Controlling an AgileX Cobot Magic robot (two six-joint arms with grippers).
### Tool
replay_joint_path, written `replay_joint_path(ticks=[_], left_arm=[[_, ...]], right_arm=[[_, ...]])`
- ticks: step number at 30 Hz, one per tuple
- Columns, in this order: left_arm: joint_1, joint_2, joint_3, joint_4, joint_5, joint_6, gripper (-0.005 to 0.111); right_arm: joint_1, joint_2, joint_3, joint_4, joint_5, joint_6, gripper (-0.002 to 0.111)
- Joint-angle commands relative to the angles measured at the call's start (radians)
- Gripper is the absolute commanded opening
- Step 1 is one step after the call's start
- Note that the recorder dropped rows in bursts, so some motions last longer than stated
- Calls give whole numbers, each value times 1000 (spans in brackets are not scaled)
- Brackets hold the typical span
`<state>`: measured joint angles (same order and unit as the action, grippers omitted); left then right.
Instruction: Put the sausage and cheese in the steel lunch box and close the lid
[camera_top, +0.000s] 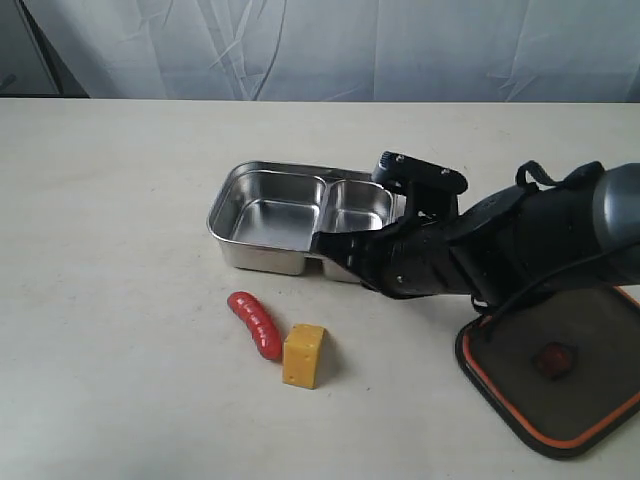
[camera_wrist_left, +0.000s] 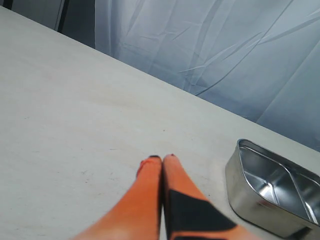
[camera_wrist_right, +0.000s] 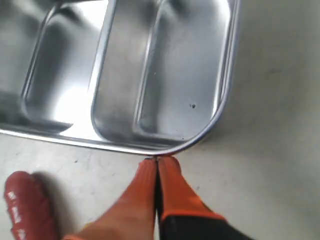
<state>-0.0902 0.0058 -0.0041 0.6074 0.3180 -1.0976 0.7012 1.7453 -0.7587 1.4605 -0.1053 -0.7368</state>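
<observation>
Closed right gripper (camera_wrist_right: 157, 167) at a corner of the lunch box (camera_wrist_right: 185, 65)
Its two orange fingers (camera_wrist_right: 142, 192) are pressed together with nothing between them, their tips right at the rim of one rounded corner of the box; whether they touch it cannot be told. The box stands on a pale table (camera_wrist_right: 272, 150), and both its compartments (camera_wrist_right: 65, 65), split by a divider (camera_wrist_right: 120, 75), are empty, with a small dark speck (camera_wrist_right: 192, 105) on the floor of the one nearer the tips. A red sausage (camera_wrist_right: 24, 207) lies on the table just outside the box's long side, apart from the fingers
</observation>
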Motion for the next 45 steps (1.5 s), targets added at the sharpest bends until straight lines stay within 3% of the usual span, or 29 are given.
replay_joint_path(ticks=[1,15,17,18,20,22,25,32,35,40,42,45], left_arm=[[-2,-6,4,5,-3,2,0],[-2,-6,4,5,-3,2,0],[-2,-6,4,5,-3,2,0],[-2,-6,4,5,-3,2,0],[-2,-6,4,5,-3,2,0],[-2,-6,4,5,-3,2,0],[-2,-6,4,5,-3,2,0],[-2,-6,4,5,-3,2,0],[-2,-6,4,5,-3,2,0],[-2,-6,4,5,-3,2,0],[-2,-6,4,5,-3,2,0],[-2,-6,4,5,-3,2,0]], right_arm=[[-2,-12,-5,-156,2,-25,-1],[108,-92,-42,-417,362,-37,1],[108,-59,-94,-419,399,-37,19],[108,-33,-140,-423,407,-37,38],[108,18,-205,-426,417,-37,53],[108,75,-270,-462,483,-21,53],[108,153,-352,-686,566,192,53],[110,164,-366,-993,555,508,53],[110,196,-366,-1093,555,551,53],[112,237,-376,-1095,535,554,53],[121,252,-386,-1095,527,554,49],[133,267,-393,-1092,513,554,30]])
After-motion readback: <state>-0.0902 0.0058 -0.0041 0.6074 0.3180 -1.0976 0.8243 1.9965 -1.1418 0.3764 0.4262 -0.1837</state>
